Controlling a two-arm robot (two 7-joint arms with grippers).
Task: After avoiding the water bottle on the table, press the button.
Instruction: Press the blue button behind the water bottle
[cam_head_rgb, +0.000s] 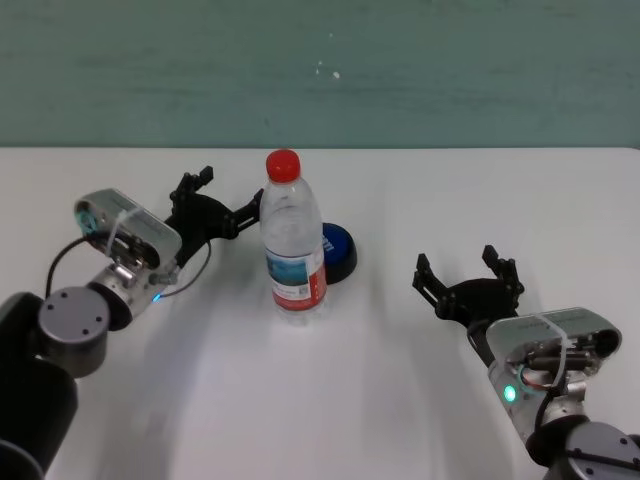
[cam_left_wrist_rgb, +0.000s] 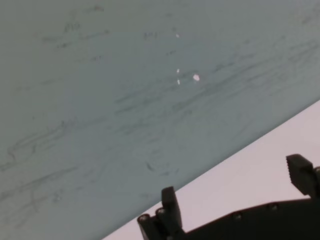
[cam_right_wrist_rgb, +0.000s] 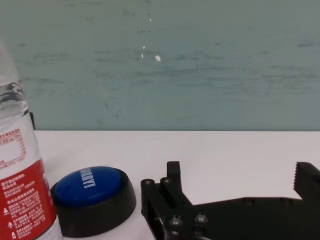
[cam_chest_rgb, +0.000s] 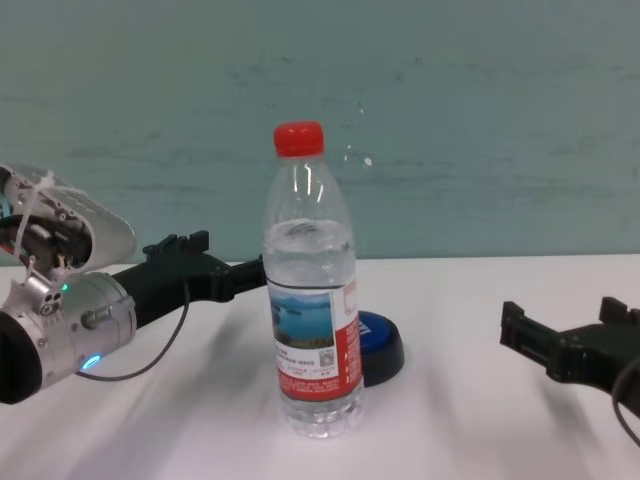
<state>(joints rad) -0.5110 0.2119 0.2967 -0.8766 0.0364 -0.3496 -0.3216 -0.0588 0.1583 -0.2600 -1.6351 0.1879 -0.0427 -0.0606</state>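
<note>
The water bottle is seen standing upright near the middle of the table, its red cap on top, with the button set just behind it and to its right, partly hidden by the bottle in the head and chest views. The right gripper is held low over the table well to the right of the bottle, its fingers spread apart with nothing between them; the button is shown ahead of it and off toward the bottle, apart from the fingertips, in the right wrist view. The left gripper is raised to the left of the bottle, its fingers also parted and empty, reaching close to the bottle's left side at about shoulder height; whether it touches the bottle cannot be told. A teal wall is seen behind the table.
</note>
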